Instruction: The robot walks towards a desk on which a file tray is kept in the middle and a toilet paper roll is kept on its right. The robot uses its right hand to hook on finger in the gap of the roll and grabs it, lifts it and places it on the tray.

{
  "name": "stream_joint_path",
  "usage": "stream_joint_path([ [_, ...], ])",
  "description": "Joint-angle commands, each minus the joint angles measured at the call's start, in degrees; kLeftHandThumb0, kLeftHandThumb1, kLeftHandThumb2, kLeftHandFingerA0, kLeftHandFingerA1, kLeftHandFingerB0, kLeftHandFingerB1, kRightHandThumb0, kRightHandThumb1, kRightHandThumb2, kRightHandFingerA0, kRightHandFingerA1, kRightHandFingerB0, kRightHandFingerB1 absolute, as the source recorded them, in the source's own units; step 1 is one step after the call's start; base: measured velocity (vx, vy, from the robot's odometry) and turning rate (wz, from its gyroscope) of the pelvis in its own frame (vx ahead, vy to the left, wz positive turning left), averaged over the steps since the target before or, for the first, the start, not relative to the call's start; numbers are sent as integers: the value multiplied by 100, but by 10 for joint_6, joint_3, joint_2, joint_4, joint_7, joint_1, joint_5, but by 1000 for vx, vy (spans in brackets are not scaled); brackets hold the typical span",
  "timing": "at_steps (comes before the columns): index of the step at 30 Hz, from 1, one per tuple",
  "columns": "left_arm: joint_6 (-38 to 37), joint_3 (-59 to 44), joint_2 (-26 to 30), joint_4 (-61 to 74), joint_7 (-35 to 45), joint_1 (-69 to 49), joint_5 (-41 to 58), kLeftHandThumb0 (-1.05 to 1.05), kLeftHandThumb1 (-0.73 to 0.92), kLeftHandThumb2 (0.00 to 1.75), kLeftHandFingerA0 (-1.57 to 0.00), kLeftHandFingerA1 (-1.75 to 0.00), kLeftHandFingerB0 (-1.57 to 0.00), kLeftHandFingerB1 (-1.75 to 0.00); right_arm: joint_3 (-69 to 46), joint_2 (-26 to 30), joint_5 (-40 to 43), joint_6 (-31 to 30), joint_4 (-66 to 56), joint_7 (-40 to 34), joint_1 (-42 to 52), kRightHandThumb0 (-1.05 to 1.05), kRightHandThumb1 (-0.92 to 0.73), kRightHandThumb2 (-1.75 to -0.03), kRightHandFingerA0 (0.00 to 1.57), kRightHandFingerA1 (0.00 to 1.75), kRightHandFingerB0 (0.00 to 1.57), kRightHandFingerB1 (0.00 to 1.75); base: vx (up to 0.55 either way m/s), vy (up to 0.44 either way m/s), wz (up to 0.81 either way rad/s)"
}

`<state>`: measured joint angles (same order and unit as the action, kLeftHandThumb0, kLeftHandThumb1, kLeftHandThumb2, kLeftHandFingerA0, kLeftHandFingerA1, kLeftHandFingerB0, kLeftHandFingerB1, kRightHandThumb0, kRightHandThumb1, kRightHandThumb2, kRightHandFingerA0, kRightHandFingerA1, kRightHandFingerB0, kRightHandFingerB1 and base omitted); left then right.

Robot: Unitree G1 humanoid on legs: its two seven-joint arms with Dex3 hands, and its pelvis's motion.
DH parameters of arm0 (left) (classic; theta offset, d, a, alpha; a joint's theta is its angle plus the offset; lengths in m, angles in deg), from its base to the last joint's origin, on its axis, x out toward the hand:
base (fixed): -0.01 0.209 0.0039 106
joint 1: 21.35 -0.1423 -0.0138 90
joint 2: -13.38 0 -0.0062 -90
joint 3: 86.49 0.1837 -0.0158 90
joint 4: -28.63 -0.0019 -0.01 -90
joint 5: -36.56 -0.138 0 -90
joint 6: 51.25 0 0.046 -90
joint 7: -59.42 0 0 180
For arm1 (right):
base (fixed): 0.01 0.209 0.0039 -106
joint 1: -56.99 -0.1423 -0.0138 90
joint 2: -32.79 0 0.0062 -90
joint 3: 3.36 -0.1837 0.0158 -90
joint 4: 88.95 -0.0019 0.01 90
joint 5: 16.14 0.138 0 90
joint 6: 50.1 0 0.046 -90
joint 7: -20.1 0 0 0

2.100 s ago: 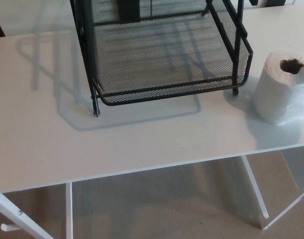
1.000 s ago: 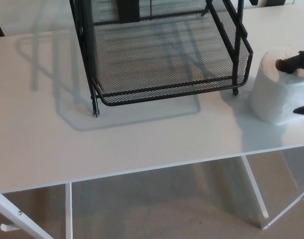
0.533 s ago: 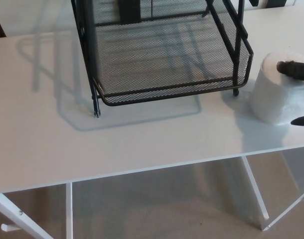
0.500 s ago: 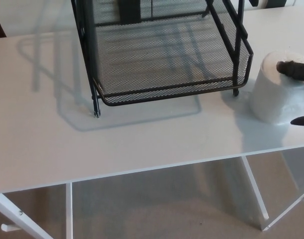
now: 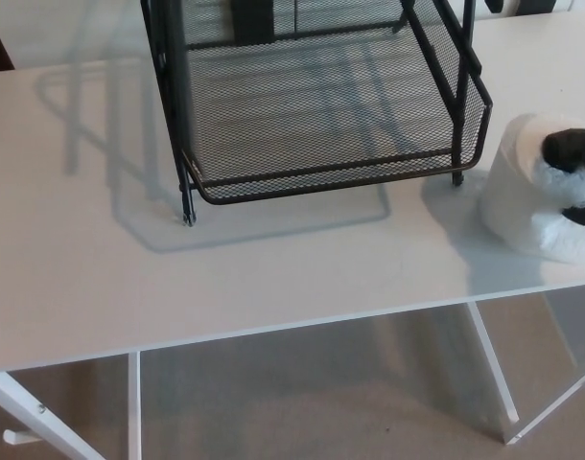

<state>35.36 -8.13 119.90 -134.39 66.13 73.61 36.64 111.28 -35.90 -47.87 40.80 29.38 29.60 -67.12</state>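
Our right hand (image 5: 573, 151) grasps the toilet paper roll (image 5: 513, 192), one finger hooked in its core, another against the wrap. The roll rests tilted on the white desk (image 5: 273, 278), just right of the black mesh file tray (image 5: 340, 174). We should lift straight up, clearing the tray's rim.

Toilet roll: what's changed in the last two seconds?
The right hand came in from the right, hooked a finger into the toilet roll core and closed on its side; the roll now leans a little. The file tray and desk are as before.
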Motion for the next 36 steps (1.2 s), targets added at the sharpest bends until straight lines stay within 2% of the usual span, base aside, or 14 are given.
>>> stream_joint_path([
  [1, -1, 12, 12, -6, -8, -1, -16, -55, 60, 127, -13, -66, 0, -62, 4, -18, -66, 108, 49, -238, 73, -13, -65, -78, 100, 166, 74, 137, 0, 0, 0],
  [2, -1, 12, 13, -7, -8, -1, -17, -58, 57, 126, -15, -69, 0, -63, 5, -19, -67, 109, 51, -241, 73, -16, -65, -90, 91, 175, 77, 152, 0, 0, 0],
  [4, -5, 6, 13, -3, -3, -4, -10, -57, 58, 126, -15, -69, 0, -63, -12, -8, -54, 117, 40, -241, 84, -21, -68, -79, 88, 166, 78, 132, 0, 0, 0],
  [7, 2, 9, 14, -5, -5, -1, -13, -55, 61, 127, -15, -67, 0, -62, -30, 1, -37, 116, 30, -224, 89, -21, -70, -75, 81, 172, 67, 149, 0, 0, 0],
  [9, 3, 8, 14, -6, -4, -1, -10, -56, 61, 127, -15, -67, 0, -62, -47, 12, -29, 111, 16, -214, 89, -20, -65, -73, 97, 167, 74, 133, 0, 0, 0],
  [10, 2, 7, 15, -7, -5, -4, -10, -55, 60, 126, -14, -66, 0, -61, -57, 15, -22, 112, 16, -210, 87, -20, -68, -74, 84, 164, 77, 125, 0, 0, 0],
  [11, 3, 7, 15, -7, -4, -4, -9, -56, 60, 126, -14, -67, 0, -62, -70, 22, -12, 119, 11, -204, 88, -23, -62, -78, 100, 160, 83, 117, 0, 0, 0],
  [13, 1, 10, 16, -6, -4, -5, -11, -56, 59, 126, -14, -67, 0, -62, -97, 38, -4, 116, -7, -192, 88, -19, -70, -69, 86, 162, 81, 109, 0, 0, 0],
  [20, 12, 3, 14, -6, -6, -1, -2, -58, 63, 129, -14, -68, 0, -63, -185, 91, 24, 137, -41, -138, 69, -19, -70, -66, 84, 160, 80, 114, 0, 0, 0],
  [21, 10, 5, 14, -6, -8, -1, -4, -57, 60, 127, -14, -67, 0, -62, -199, 103, 35, 157, -35, -138, 55, -19, -70, -67, 89, 160, 82, 104, 0, 0, 0],
  [22, 3, 8, 8, -7, -8, -5, -7, -57, 61, 127, -13, -66, 0, -62, -216, 113, 46, 167, -39, -133, 52, -19, -62, -74, 102, 162, 86, 112, 0, 0, 0],
  [27, 3, 10, 8, -8, -9, -5, -7, -57, 61, 127, -15, -68, -1, -62, -247, 104, 53, 160, -68, -136, 18, -16, -62, -91, 89, 167, 79, 119, 0, 0, 0],
  [31, 9, 12, 8, -7, -13, 0, -7, -56, 62, 127, -17, -68, -2, -62, -254, 80, 80, 111, -123, -75, -36, -25, -67, -76, 83, 164, 80, 121, 0, 0, 0],
  [36, 12, 11, 5, -9, -11, 2, -4, -56, 62, 127, -16, -68, 0, -62, -212, 46, 98, 87, -151, 14, -90, -20, -69, -79, 86, 151, 84, 115, 0, 0, 0],
])
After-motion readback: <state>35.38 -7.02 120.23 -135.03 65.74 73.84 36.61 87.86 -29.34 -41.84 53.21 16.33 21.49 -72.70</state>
